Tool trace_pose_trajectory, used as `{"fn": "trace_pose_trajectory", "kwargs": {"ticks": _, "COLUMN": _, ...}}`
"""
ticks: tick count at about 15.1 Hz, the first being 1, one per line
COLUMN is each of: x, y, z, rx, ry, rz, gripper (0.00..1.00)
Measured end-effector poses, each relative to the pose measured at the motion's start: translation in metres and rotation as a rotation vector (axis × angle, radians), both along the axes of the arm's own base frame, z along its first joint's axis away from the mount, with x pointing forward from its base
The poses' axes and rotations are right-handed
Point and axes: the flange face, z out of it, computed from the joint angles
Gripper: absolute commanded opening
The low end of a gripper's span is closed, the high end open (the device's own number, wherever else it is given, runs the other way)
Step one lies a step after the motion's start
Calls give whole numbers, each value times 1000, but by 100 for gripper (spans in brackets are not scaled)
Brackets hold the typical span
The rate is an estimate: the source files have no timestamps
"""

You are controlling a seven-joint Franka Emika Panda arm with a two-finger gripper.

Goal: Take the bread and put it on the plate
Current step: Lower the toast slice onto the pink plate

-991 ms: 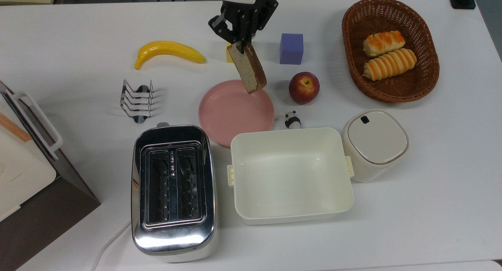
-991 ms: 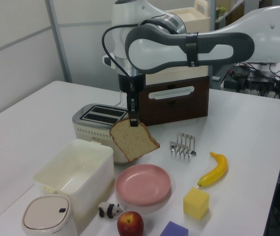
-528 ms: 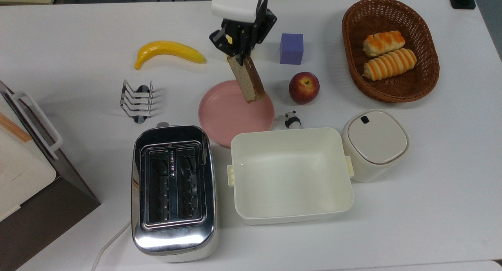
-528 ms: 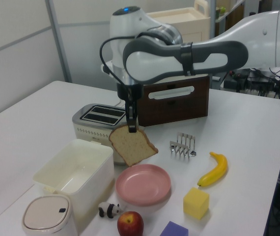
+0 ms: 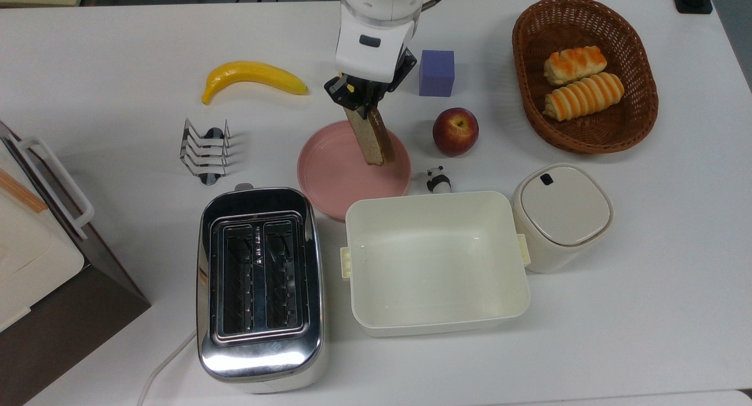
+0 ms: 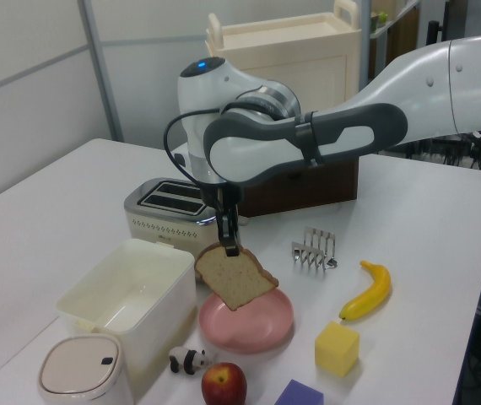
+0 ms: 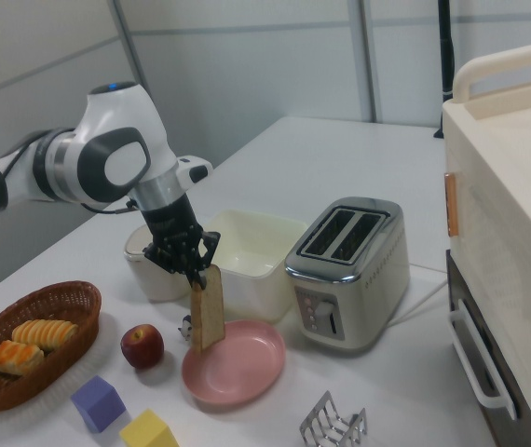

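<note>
In the top view, my black pincer [image 5: 359, 102] is clamped on the top edge of the thin tan wholemeal bread slice [image 5: 370, 137], which hangs edge-on over the round pink plate [image 5: 335, 174] on the white bench [image 5: 117, 53]. In the left view, the slice [image 6: 235, 278] hangs tilted just above the plate [image 6: 257, 331]. In the right view, it [image 7: 209, 309] stands upright over the plate's [image 7: 242, 368] rim.

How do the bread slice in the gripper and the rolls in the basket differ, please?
The bread slice is thin, flat and speckled tan; the rolls are long, plump and orange-striped. The slice hangs tilted from the gripper over the pink plate, while the rolls lie side by side in the wicker basket. Both are bread.
</note>
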Motion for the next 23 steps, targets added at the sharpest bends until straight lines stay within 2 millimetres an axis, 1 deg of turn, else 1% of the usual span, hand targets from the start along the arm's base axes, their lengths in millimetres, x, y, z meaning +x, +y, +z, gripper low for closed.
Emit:
{"fn": "trace_pose_trajectory", "kwargs": {"ticks": 3, "x": -1, "y": 0, "z": -14, "rx": -7, "ry": 5, "rz": 5, "gripper": 0}}
{"fn": "trace_pose_trajectory", "kwargs": {"ticks": 10, "x": -1, "y": 0, "z": -15, "rx": -12, "ry": 5, "rz": 7, "gripper": 0}}
{"fn": "trace_pose_trajectory", "kwargs": {"ticks": 16, "x": 1, "y": 0, "z": -26, "rx": -16, "ry": 22, "rz": 7, "gripper": 0}}
{"fn": "trace_pose_trajectory", "kwargs": {"ticks": 18, "x": 1, "y": 0, "z": -26, "rx": -16, "ry": 21, "rz": 7, "gripper": 1}}
{"fn": "trace_pose_trajectory", "kwargs": {"ticks": 19, "x": 1, "y": 0, "z": -26, "rx": -16, "ry": 21, "rz": 7, "gripper": 5}}
{"fn": "trace_pose_trajectory", "kwargs": {"ticks": 22, "x": 1, "y": 0, "z": -25, "rx": -16, "ry": 19, "rz": 6, "gripper": 25}}
{"fn": "trace_pose_trajectory", "kwargs": {"ticks": 23, "x": 1, "y": 0, "z": -25, "rx": -16, "ry": 19, "rz": 5, "gripper": 33}}
